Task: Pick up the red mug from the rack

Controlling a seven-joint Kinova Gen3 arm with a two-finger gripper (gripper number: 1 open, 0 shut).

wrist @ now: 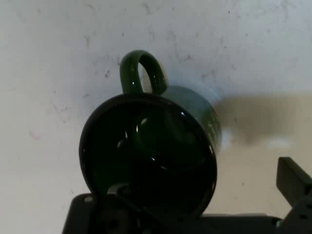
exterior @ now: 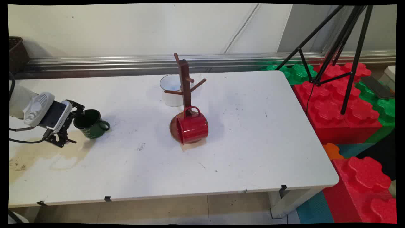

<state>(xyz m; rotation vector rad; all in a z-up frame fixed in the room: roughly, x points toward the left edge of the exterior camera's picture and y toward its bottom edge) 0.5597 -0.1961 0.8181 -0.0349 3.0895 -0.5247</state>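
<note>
- White table (exterior: 253, 152) runs out to a pale wall, with big red and green toy blocks (exterior: 341, 104) and a black tripod (exterior: 345, 47) at its right side.
- Main view: the claw (exterior: 74, 122) sits low at the table's left, gripping the rim of a green mug (exterior: 91, 124) that is tilted, its mouth facing the claw; nothing shows inside it.
- Mid-table stands a brown wooden mug tree (exterior: 185, 85). A red mug (exterior: 192, 126) lies on its side against the base, mouth to the left.
- Behind the tree stands a white cup (exterior: 171, 90), upright; I cannot tell its contents.
- A tan stain (exterior: 41, 155) spreads beneath the claw.
- Hand view: the green mug (wrist: 151, 151) fills the picture, dark inside, handle (wrist: 142, 72) pointing up, one finger inside its rim (wrist: 122, 195).
</note>
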